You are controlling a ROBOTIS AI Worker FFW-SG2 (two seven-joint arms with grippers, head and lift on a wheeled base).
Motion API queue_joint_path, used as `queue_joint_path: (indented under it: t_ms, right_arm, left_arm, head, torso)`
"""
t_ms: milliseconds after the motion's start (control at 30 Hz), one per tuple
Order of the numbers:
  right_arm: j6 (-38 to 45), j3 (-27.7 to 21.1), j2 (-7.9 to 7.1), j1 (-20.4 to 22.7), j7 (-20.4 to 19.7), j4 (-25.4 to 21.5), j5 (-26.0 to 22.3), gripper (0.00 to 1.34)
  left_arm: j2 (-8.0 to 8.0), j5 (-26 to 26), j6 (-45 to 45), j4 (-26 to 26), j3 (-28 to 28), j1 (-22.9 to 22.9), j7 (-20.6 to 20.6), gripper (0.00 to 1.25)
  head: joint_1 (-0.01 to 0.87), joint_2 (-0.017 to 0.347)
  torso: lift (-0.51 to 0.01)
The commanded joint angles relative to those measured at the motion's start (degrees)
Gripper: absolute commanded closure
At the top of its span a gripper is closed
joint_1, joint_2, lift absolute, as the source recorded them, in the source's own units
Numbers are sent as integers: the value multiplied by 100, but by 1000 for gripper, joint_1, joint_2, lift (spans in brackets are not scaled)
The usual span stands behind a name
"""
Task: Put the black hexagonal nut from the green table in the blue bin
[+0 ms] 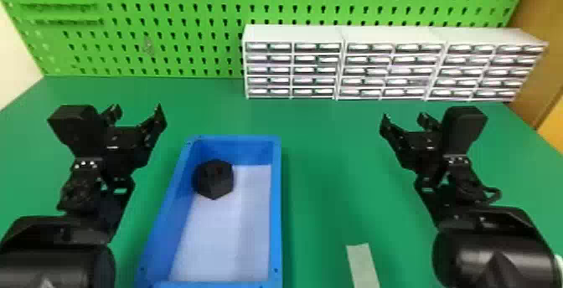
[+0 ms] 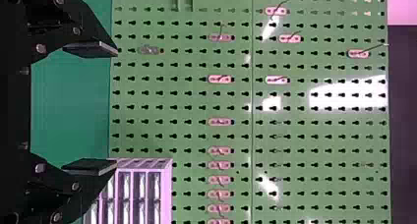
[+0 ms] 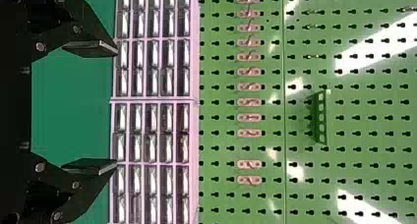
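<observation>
From here I see the black hexagonal nut [image 1: 214, 178] already in the blue bin [image 1: 276, 207], at its eleven o'clock corner. It looks rigid, fairly weighty, perhaps slick; two opposite flats would give the surest pinch. The left gripper [image 1: 137, 110] and right gripper [image 1: 404, 119] stand wide, empty.

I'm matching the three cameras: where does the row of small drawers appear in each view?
Head view: the small drawers are behind the green table's open middle, mostly right of center.
Left wrist view: their left end, partly behind the open left jaws.
Right wrist view: their fronts, beyond the open right jaws.
Shared landmark: the pegboard behind them.
</observation>
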Motion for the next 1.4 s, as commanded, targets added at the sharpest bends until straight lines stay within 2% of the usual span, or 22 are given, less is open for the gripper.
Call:
queue_joint_path:
  t_ms: [0, 1367]
  right_arm:
    - [-26, 3, 5, 10, -6, -1, 2, 463]
    - [53, -111, 5, 185, -50, -159, -16, 463]
  left_arm:
    - [0, -24, 1, 0, -12, 4, 0, 446]
    - [0, -86, 133, -88, 32, 21, -61, 446]
  head:
    - [686, 52]
    - [686, 52]
  torso:
    - [-97]
    - [-97]
